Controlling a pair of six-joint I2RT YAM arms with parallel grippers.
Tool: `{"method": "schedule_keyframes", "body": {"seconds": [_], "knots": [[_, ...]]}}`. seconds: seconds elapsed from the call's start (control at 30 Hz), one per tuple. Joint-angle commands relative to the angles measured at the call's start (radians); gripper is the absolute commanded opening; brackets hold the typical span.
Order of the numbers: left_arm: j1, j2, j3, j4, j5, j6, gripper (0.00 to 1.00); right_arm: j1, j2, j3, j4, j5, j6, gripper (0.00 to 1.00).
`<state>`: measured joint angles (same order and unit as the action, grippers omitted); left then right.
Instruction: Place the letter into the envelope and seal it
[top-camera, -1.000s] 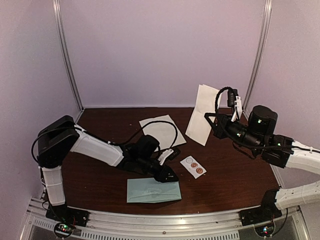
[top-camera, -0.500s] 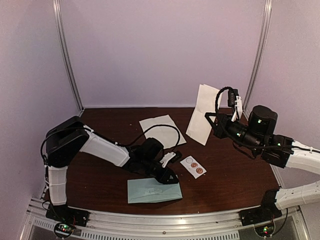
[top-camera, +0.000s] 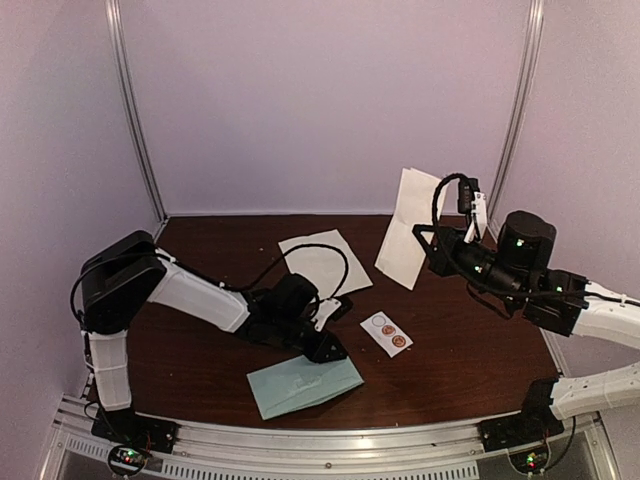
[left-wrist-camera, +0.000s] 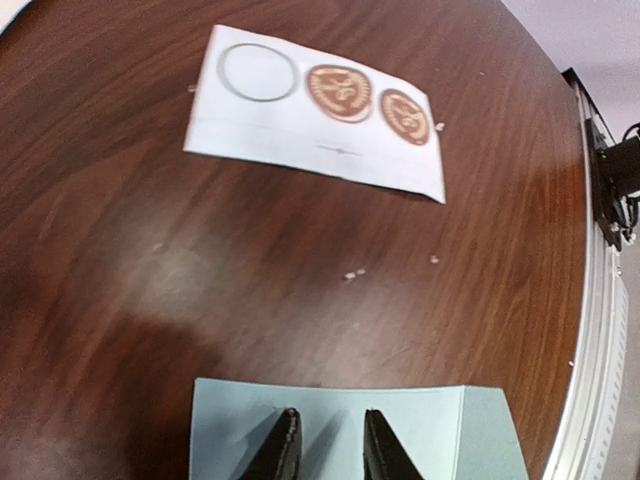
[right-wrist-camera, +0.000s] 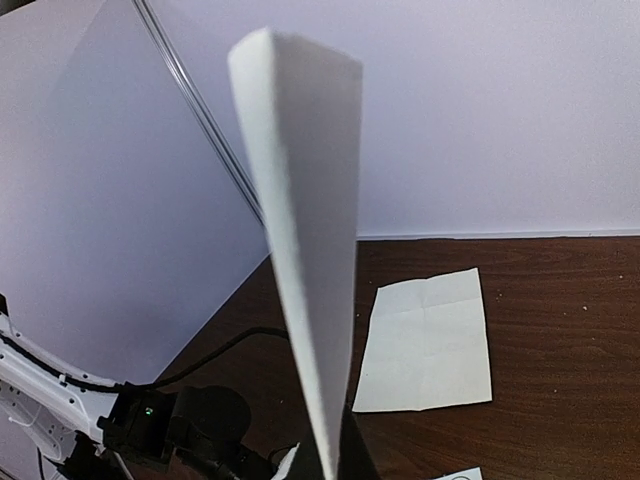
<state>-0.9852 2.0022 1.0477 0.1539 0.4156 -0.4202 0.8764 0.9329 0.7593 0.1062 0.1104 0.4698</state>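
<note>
The counter (top-camera: 470, 350) is dark wood w/ everything spread across its middle and front. Biggest piece is the letter (top-camera: 405, 228), a folded white sheet that my right hand (top-camera: 428, 245) has clamped by the middle of its right edge, held upright in the air over the far right of the counter, well apart from the rest. A second flat sheet (top-camera: 318, 262), creased, lies toward the back, not in play. The envelope (top-camera: 300, 385) lies flat and a bit skewed near the front edge, roughly centre; I can't see an open flap or mouth from either view. The sticker strip (left-wrist-camera: 315, 110), one empty ring plus two brown seals, sits near the envelope's far right, not touching it. My left hand (left-wrist-camera: 327, 440) is down on the envelope's far edge, fingers at a narrow gap, tips on the paper, nothing visibly btwn them. So I judge the step as prepping the envelope: letter ready, pocket not. Next move prob needs the left hand to lift the flap and pin the body so the right hand can bring the letter down edge-first; thin paper may slide on the counter.
</note>
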Motion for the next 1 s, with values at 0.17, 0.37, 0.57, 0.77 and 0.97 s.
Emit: {"method": "schedule_keyframes", "body": {"seconds": [0.17,0.37,0.57,0.77,0.97], "knots": [[0.118,-0.134,-0.139,-0.018,-0.152,0.004,0.24,-0.005,-0.029,-0.015,-0.016,0.023,-0.010,0.00],[0.162,-0.194,-0.215,-0.010,-0.192,-0.009,0.24,-0.005,-0.032,-0.016,-0.019,0.025,-0.006,0.00],[0.169,-0.256,-0.255,-0.003,-0.230,-0.024,0.24,-0.005,-0.025,-0.014,-0.023,0.024,-0.001,0.00],[0.174,-0.363,-0.285,-0.027,-0.278,-0.034,0.24,-0.005,-0.027,-0.014,-0.034,0.022,0.006,0.00],[0.174,-0.524,-0.293,-0.068,-0.272,-0.053,0.27,-0.005,-0.021,-0.009,-0.055,0.002,0.018,0.00]]}}
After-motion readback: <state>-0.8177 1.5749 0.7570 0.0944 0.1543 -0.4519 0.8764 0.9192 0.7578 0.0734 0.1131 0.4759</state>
